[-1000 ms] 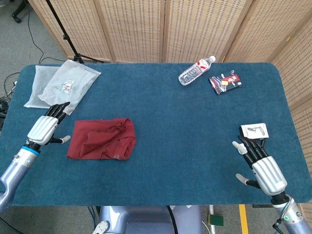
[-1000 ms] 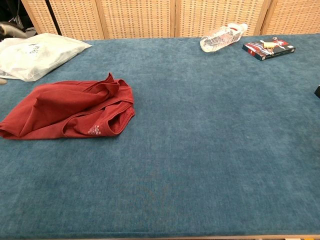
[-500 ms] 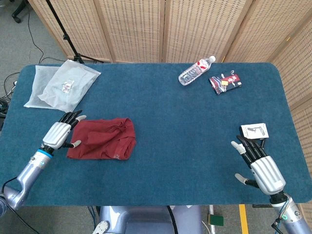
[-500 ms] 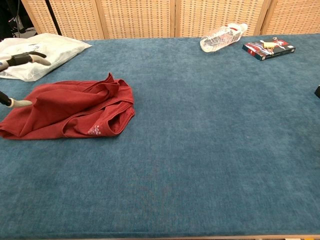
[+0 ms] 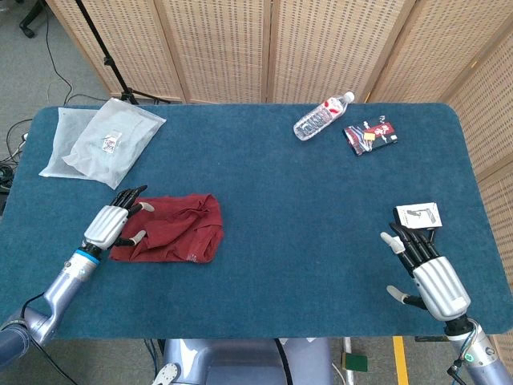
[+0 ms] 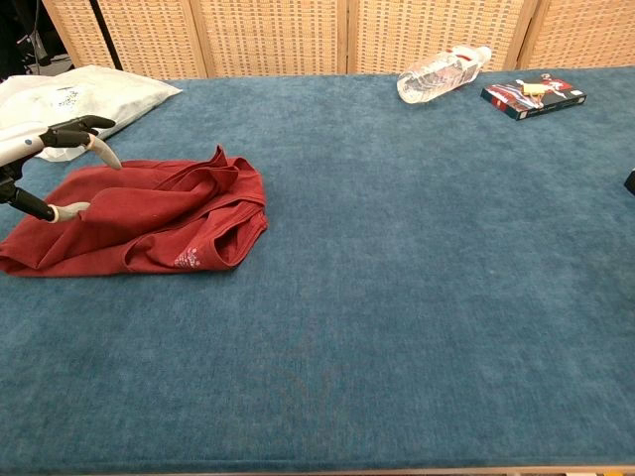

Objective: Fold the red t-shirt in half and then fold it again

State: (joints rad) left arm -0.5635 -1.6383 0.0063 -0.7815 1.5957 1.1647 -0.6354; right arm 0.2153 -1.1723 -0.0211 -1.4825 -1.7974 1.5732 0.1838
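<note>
The red t-shirt (image 5: pixel 172 228) lies crumpled in a loose bundle on the blue table, left of centre; in the chest view the t-shirt (image 6: pixel 159 223) sits at the left. My left hand (image 5: pixel 115 221) hovers over the shirt's left edge with its fingers spread and nothing held; the chest view shows that left hand (image 6: pixel 50 164) at the frame's left border, fingertips just above the cloth. My right hand (image 5: pixel 425 269) hovers open near the table's front right corner, far from the shirt, and is out of the chest view.
A clear plastic bag (image 5: pixel 100 140) lies at the back left. A water bottle (image 5: pixel 321 117) and a dark packet (image 5: pixel 370 135) sit at the back, a small white card (image 5: pixel 418 215) by my right hand. Wicker screens stand behind the table.
My left hand has moved rightward from beside the shirt to over its left edge. The right hand and the shirt have stayed put.
</note>
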